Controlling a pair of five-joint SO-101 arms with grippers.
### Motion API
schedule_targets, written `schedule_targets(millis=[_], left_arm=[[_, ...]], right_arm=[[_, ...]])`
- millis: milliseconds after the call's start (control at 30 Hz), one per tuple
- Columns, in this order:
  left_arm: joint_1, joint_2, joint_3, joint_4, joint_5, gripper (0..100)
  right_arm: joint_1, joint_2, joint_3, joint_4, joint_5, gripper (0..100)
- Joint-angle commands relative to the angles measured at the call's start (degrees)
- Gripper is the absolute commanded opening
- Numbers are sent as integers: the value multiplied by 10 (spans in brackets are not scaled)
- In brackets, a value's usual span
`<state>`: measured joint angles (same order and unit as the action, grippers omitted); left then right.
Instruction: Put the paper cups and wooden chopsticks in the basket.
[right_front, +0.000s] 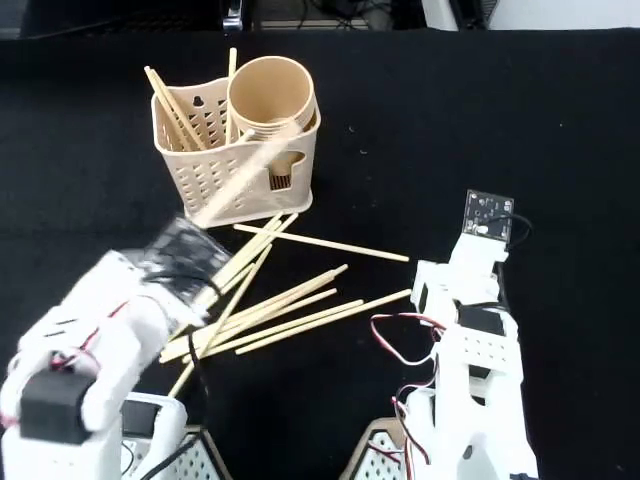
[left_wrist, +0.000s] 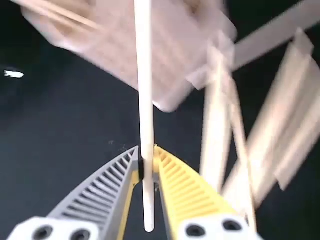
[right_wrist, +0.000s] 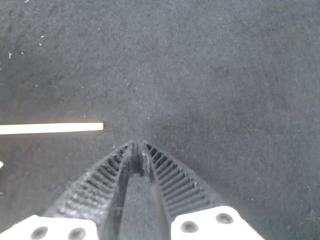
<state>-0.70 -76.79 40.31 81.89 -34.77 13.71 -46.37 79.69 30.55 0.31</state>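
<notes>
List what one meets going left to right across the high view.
White left arm → beige perforated plastic basket → white right arm. The loose pale wooden chopsticks overlap the basket's span, so they are left out.

From the left wrist, the basket (left_wrist: 165, 55) is a pale smear cut off at the picture's edge, and its holes cannot be made out. The held chopstick (left_wrist: 144, 75) also runs out of that picture. The loose chopsticks (left_wrist: 280, 115) beside it blur into broad streaks, too smeared to count.

In the high view the held chopstick (right_front: 250, 170) is a faint streak across the front of the basket (right_front: 190, 165), its lower end hidden under the left arm (right_front: 100, 330). The cups (right_front: 272, 95) look like a stack of several; the rims are too fine to count. The left arm and right arm (right_front: 475, 340) are both cropped at the bottom edge.

From the right wrist, a stray chopstick (right_wrist: 50, 128) runs off the edge.
</notes>
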Motion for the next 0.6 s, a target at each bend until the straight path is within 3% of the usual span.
schedule_targets(millis=[0, 133, 333, 467, 567], left_arm=[[-34, -11, -33, -142, 135, 30], [-46, 3, -7, -322, 309, 30], [-43, 77, 84, -620, 432, 30], [-39, 164, 94, -720, 462, 30], [-12, 231, 68, -739, 476, 30]], right_arm=[[-4, -10, -2, -12, -4, 15], [-4, -10, -2, -12, -4, 15], [-4, -10, -2, -12, -2, 15], [-7, -10, -2, -12, -1, 15], [-8, -10, -2, -12, -1, 15]])
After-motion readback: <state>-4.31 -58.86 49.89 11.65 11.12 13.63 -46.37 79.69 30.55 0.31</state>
